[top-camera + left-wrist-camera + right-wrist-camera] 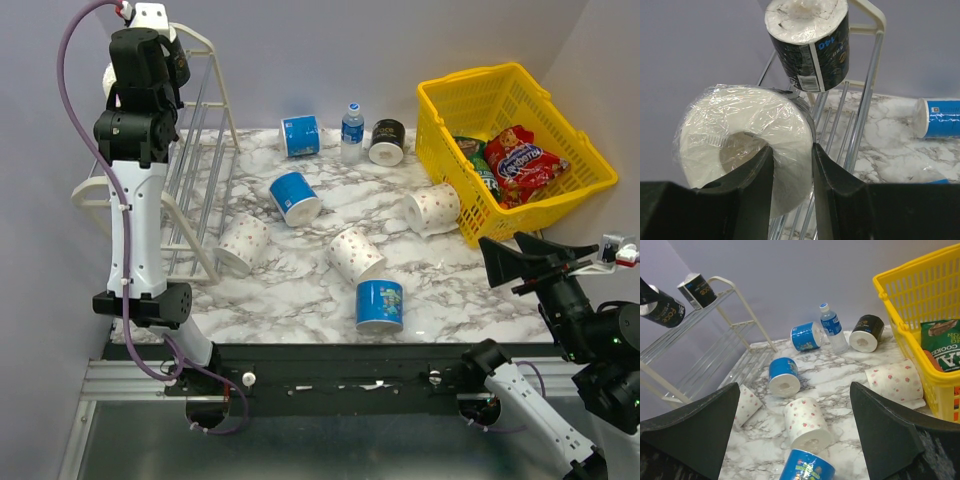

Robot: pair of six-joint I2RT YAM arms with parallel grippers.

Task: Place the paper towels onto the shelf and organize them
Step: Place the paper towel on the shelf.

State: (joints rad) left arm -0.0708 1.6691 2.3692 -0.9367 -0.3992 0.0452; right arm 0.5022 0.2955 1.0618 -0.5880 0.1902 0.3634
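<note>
Lavender walls (400, 40) close in a marble-patterned counter (290, 290), where your left tool (790, 150) hangs at the top of the white wire shelf (200, 150), clamped on a black-wrapped paper-towel roll (715, 120). One finger appears to sit in the cardboard core and the other against the outer wrap, so only the roll's wall is pinched. The roll hovers by the top tier, just beside a second black roll (807, 42) already seated at the end frame. Whether the held one touches the bars cannot be told. Your right tool (795, 387) waits high over the counter's near right, jaws spread wide and empty. Seven loose rolls (355, 255), blue, dotted and one black, lie scattered on the counter, with a water bottle (352, 132) among them and a yellow shopping basket (470, 78) to the right.

Trouble, judged from here, lies in the letting go. The tiers slant, so a roll freed with its round side downhill may run along the bars and drop. A pinch on one wall through slick film may let the roll swivel. Push too far and you could nudge the seated roll off its perch.
</note>
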